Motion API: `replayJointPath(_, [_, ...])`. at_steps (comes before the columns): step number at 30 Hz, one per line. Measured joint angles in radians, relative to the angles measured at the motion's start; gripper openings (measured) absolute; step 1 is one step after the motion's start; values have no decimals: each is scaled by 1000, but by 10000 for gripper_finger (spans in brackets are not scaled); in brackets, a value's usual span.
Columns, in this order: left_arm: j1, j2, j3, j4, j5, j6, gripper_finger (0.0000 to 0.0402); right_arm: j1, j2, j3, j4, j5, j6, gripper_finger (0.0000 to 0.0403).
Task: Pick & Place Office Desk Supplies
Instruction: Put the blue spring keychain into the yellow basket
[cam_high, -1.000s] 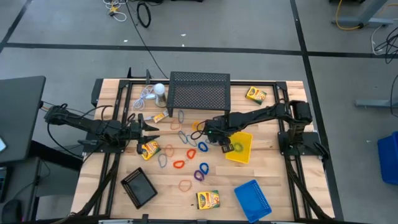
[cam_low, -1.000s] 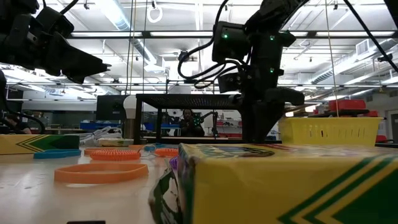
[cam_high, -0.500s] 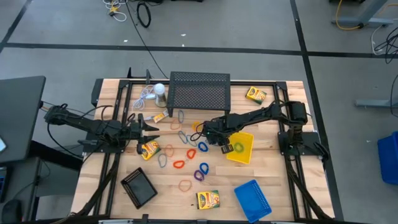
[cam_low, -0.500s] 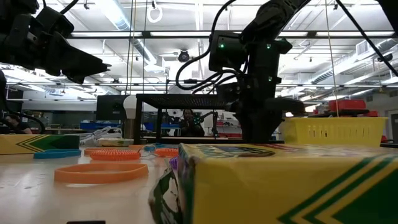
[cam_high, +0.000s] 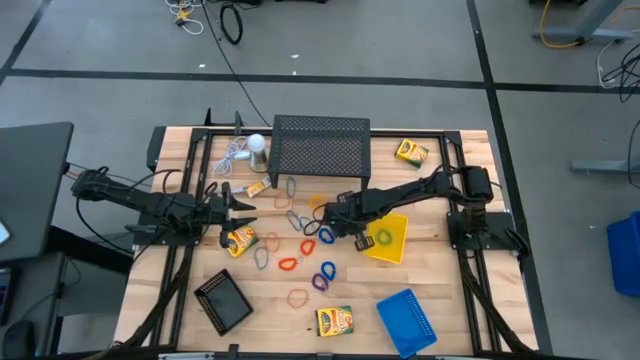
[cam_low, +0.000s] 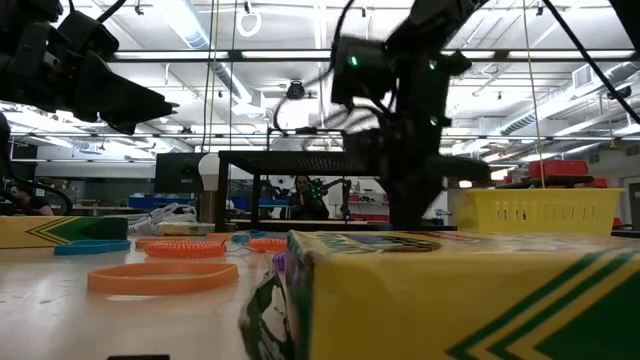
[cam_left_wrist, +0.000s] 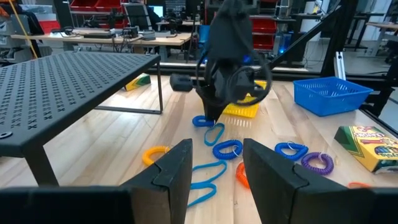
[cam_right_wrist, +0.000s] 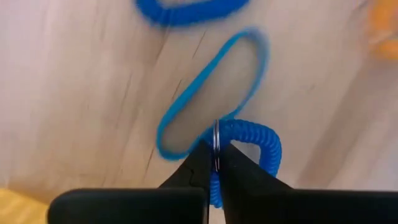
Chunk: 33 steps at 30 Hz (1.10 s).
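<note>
Coloured rubber-band loops (cam_high: 300, 246) scattered mid-table; crayon boxes (cam_high: 334, 320) flat, spread apart; yellow tray (cam_high: 393, 240), blue tray (cam_high: 407, 320), black tray (cam_high: 222, 300) well apart.

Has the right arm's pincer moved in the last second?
Barely. In the high view, the right pincer is still just left of the yellow tray. It is now shut on a blue coiled loop.

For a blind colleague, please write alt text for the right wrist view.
The right gripper, fingers nearly closed, pinches a blue coiled rubber-band loop just above the light wooden table. A flat blue band loop lies beside it, touching it.
</note>
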Motion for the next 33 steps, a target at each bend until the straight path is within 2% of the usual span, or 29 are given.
replayJointPath(7, [0,0,0,-6,0,0,149,40,-4,110,-9,8,18,12])
replayJointPath(11, [0,0,0,-10,0,1,149,45,-14,131,98,-89,18,12])
replayJointPath(18, [0,0,0,-11,0,3,149,41,-37,129,489,-340,11,12])
replayJointPath(26, [0,0,0,-12,0,4,149,33,-41,127,818,-463,-8,12])
replayJointPath(29, [0,0,0,-15,1,3,149,25,-42,75,1002,-524,24,12])
replayJointPath(33, [0,0,0,-15,3,3,149,1,-42,-65,1371,-577,126,12])
